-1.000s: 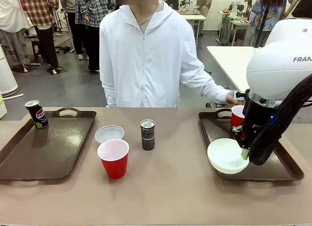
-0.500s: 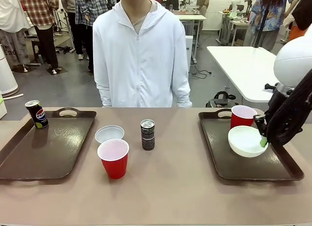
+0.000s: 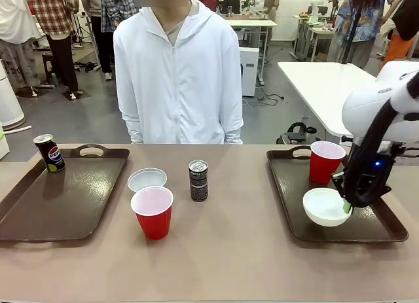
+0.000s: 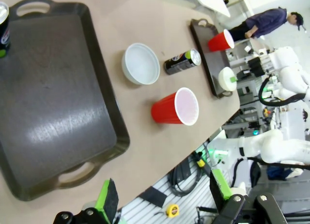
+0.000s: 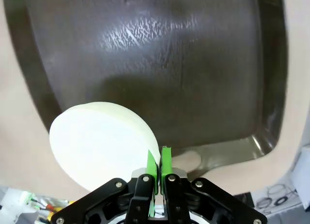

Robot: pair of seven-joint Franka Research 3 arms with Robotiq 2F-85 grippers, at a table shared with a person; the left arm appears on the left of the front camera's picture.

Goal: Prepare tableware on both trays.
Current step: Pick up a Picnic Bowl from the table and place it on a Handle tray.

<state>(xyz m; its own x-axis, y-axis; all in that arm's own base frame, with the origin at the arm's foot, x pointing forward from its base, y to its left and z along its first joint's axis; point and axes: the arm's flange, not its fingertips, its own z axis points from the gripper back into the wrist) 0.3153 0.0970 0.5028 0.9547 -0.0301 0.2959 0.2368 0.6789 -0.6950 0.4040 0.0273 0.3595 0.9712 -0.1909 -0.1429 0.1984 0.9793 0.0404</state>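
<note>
My right gripper [image 3: 347,205] is shut on the rim of a white bowl [image 3: 325,207], holding it low over the right tray [image 3: 296,185]. In the right wrist view the green pads [image 5: 165,161] pinch the bowl [image 5: 99,142] above the tray floor [image 5: 155,64]. A red cup [image 3: 325,161] stands on that tray's far side. The left tray [image 3: 62,198] carries the Pepsi can [image 3: 49,152] at its far left corner. Between the trays sit the other white bowl [image 3: 146,179], a red cup [image 3: 152,212] and a dark can [image 3: 198,180]. My left gripper [image 4: 163,195] hangs open, high up near the table's front edge.
A person in a white hooded jacket [image 3: 178,74] stands at the far side of the table, arms down at the sides. Bare table lies in front of both trays. Off the table edge in the left wrist view are cables [image 4: 181,173] and equipment on the floor.
The person's hand let go of the red cup on the right tray and drew back. My right gripper carried the bowl from the tray's front left edge over the tray and lowered it.
</note>
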